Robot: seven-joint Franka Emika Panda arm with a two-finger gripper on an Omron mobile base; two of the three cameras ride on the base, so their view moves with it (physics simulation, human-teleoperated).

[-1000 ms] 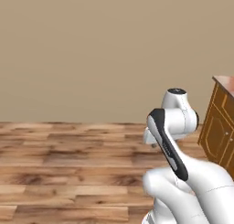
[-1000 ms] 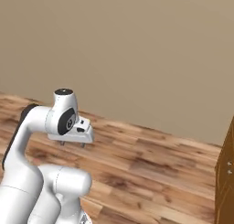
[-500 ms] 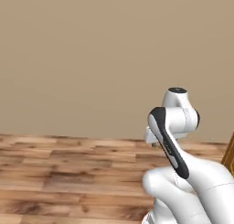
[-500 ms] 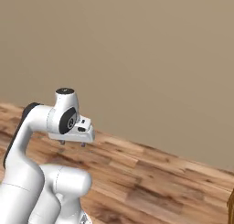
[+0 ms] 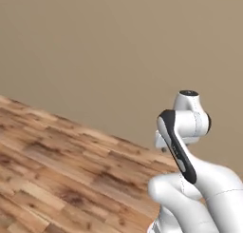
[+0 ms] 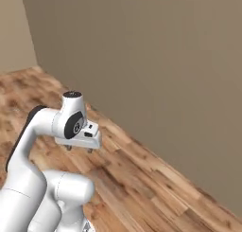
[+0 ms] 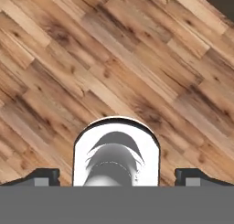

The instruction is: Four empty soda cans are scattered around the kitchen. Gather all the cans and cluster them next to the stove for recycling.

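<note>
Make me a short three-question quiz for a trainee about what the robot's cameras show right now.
1. True or false: the gripper is holding a can.
2. Multiple choice: what lies under the hand in the hand view? A) a marble counter B) a plank floor C) a stove top
3. Fill in: in the right base view, the surface that rises behind the arm is a plain beige ____.

Key:
1. False. The fingers stand wide apart with nothing between them.
2. B
3. wall
</note>
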